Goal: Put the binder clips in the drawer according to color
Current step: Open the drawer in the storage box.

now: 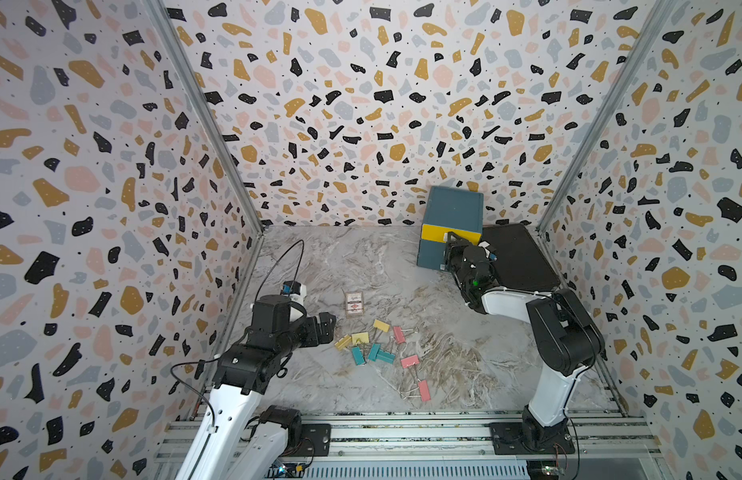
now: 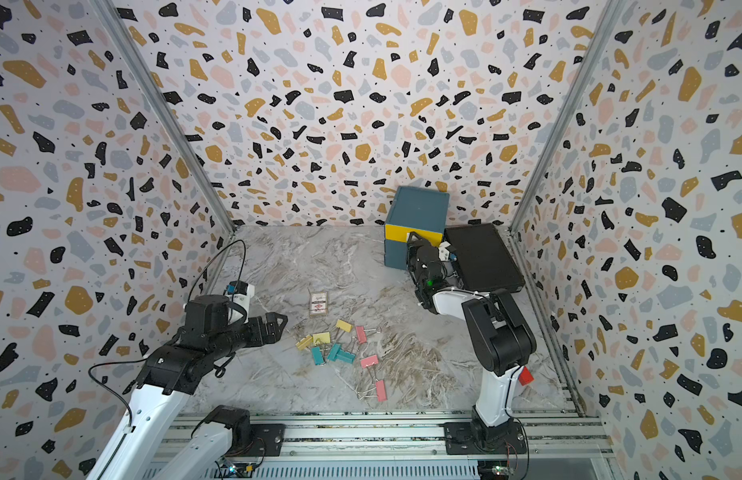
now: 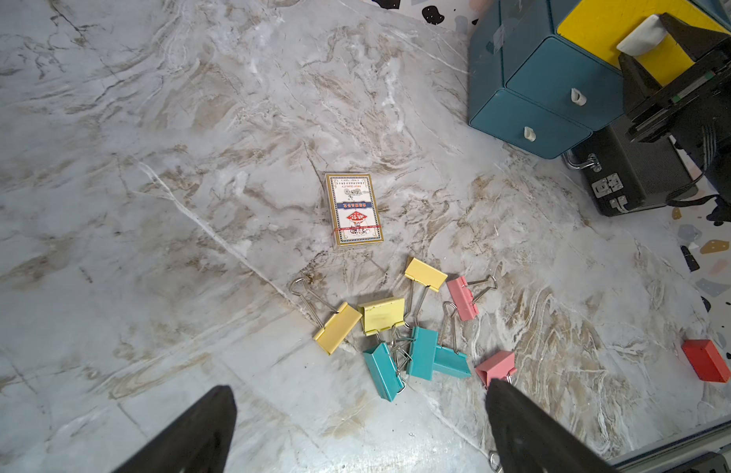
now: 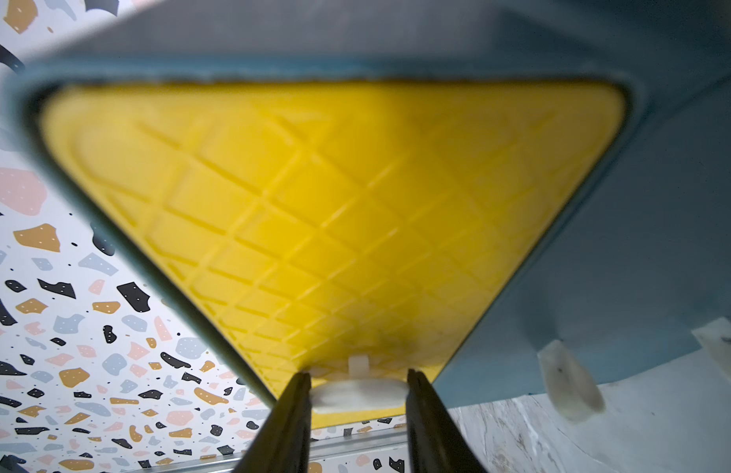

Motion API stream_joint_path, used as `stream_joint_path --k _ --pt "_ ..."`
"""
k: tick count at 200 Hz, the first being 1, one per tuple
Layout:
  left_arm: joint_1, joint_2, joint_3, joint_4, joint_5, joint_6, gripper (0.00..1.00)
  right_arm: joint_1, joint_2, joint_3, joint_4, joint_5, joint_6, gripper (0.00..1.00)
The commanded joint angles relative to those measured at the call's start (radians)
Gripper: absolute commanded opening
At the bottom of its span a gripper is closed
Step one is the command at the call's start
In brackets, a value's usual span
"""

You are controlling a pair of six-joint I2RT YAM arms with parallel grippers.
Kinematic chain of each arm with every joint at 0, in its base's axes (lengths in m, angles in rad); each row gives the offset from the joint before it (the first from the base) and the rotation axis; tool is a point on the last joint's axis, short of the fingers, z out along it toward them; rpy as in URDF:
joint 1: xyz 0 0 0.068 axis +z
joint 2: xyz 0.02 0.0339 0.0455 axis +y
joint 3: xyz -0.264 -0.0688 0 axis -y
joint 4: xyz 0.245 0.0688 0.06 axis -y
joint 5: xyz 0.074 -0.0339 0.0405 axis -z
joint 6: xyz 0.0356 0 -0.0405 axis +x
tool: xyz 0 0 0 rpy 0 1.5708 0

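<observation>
In both top views the right claw (image 1: 450, 242) (image 2: 415, 240) is up against the yellow top front of the drawer (image 1: 452, 208) (image 2: 419, 208). The arm hides how tightly it closes. The left claw (image 1: 325, 328) (image 2: 278, 326) hangs spread wide and empty, well in front of the drawer. The binder clips (image 1: 385, 356) (image 2: 344, 356) lie loose on the tabletop (image 1: 319, 257), well apart from the drawer. A black case (image 1: 519, 257) sits just beside the drawer. In a top view a red block (image 2: 525, 376) is partly hidden behind the right arm.

The left wrist view shows the left claw (image 3: 357, 387) gaping, gripping nothing. One fingertip covers part of a pink clip. At the frame's edge the right claw straddles the drawer's white tab handle (image 3: 642, 35).

In the right wrist view both fingers (image 4: 298, 409) press against the ends of the white tab handle (image 4: 359, 395), closed on it. The yellow front is blurred.
</observation>
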Motion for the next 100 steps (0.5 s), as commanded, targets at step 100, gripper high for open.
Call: stream_joint_path --k 100 --pt "0.004 -0.003 -0.006 0.029 -0.008 0.009 0.98 0.069 -0.148 -0.096 -0.035 0.093 0.002 0.19"
